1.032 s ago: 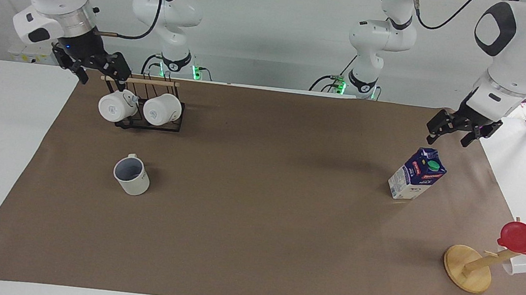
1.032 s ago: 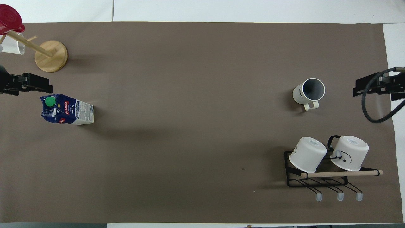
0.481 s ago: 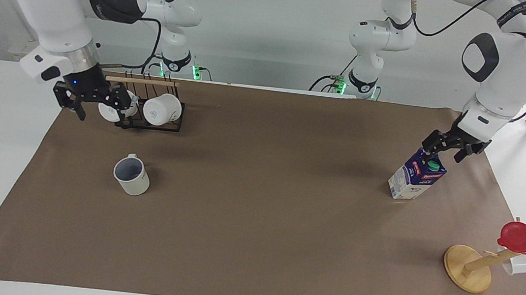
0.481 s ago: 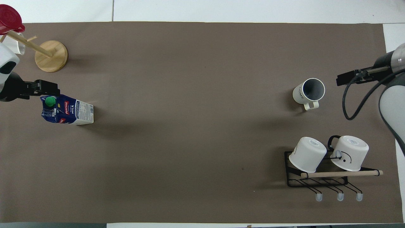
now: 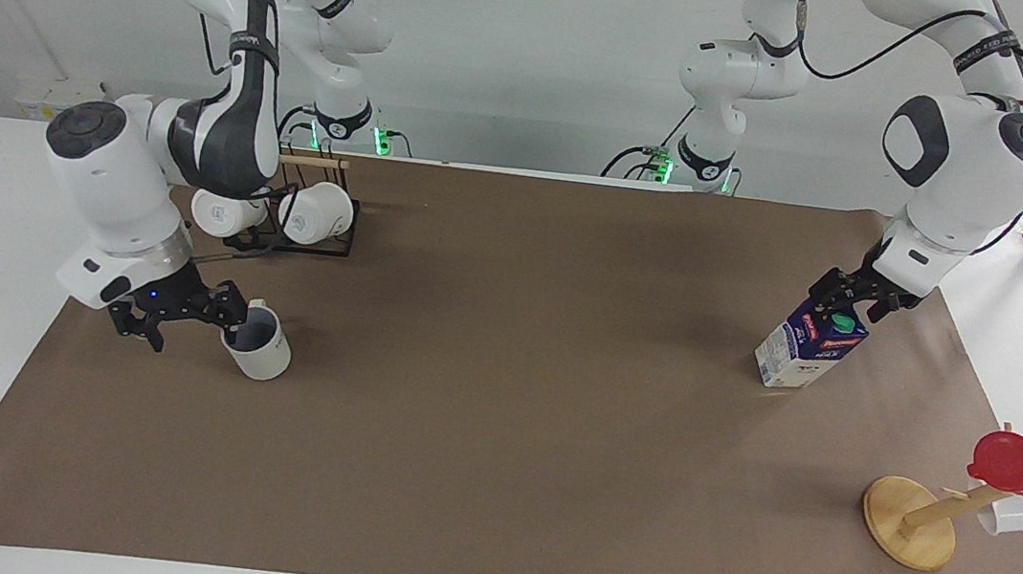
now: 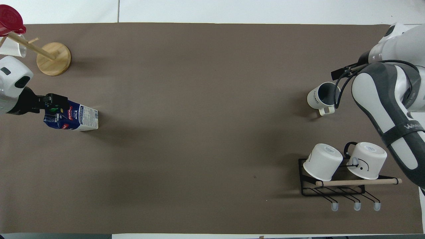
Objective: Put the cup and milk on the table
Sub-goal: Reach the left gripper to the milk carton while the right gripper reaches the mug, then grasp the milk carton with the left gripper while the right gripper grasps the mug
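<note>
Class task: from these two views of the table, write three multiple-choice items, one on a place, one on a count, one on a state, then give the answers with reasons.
1. Where is the left end effector?
A. at the top of the milk
B. over the wooden mug tree
C. over the black rack

2. How many white mugs hang on the black rack?
A. one
B. two
C. three

3. How does the cup stand?
A. upside down
B. on its side
C. upright, mouth up

Answers: 1 A, its tips flank the carton's green cap. 2 B, two mugs hang there side by side. 3 C, its greyish inside shows from above, with the open right end effector nearing its rim.
</note>
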Controlling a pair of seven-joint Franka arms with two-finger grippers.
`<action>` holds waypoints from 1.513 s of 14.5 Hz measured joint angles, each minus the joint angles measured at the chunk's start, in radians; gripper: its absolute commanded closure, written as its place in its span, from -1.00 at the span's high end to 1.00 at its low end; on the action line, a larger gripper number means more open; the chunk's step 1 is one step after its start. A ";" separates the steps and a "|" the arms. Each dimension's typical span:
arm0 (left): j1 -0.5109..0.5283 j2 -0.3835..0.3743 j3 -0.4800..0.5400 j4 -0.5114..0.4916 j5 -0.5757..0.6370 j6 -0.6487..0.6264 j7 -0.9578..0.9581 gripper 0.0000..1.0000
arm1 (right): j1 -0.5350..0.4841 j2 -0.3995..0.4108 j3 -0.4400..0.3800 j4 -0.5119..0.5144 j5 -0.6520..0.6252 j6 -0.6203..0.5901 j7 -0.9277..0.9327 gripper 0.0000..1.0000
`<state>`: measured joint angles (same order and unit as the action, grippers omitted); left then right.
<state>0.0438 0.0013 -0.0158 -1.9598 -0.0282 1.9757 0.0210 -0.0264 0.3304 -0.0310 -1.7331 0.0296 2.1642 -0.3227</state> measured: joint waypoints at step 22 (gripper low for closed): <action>-0.122 -0.016 -0.026 0.152 0.004 -0.128 -0.137 -1.00 | 0.007 -0.029 0.004 -0.094 0.026 0.031 -0.146 0.51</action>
<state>-0.0779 -0.0145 -0.0416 -1.8081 -0.0241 1.8482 -0.1156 -0.0194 0.3015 -0.0272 -1.8272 0.0553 2.1957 -0.4683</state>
